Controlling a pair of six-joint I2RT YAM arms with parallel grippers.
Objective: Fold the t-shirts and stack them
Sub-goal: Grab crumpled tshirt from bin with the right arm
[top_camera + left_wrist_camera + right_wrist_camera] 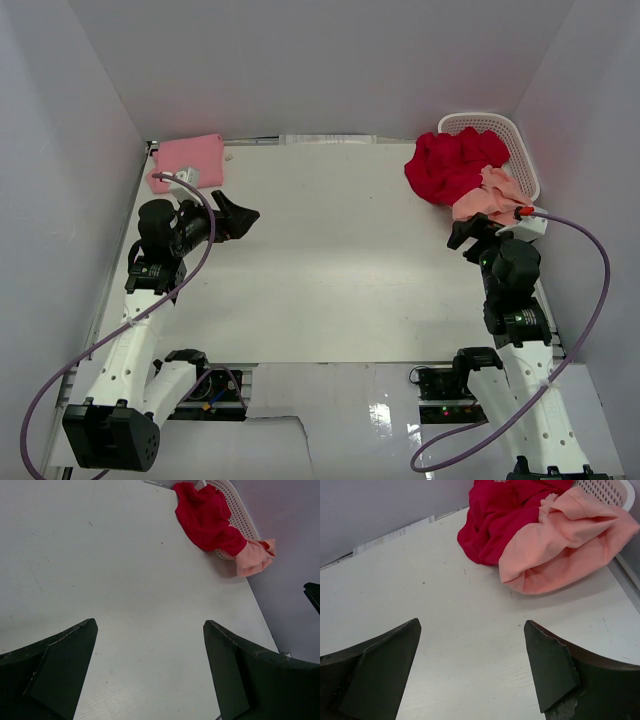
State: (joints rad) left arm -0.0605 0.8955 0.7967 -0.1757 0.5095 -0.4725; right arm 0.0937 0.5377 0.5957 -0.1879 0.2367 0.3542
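A light pink t-shirt [188,160] lies folded at the far left corner of the table. A bright red t-shirt [452,165] spills crumpled out of a tipped white basket [512,140] at the far right, with a salmon-peach t-shirt [487,197] bunched on its near side. Both also show in the left wrist view, the red t-shirt [207,517] and the peach t-shirt [254,557], and in the right wrist view, red [495,515] and peach [560,545]. My left gripper [238,218] is open and empty, just in front of the pink t-shirt. My right gripper [468,236] is open and empty, just short of the peach t-shirt.
White walls enclose the table on three sides. A white strip [325,141] lies along the far edge. Purple cables loop off both arms; the right cable [590,250] arcs beside the basket. The basket's lattice rim also shows in the left wrist view [240,515].
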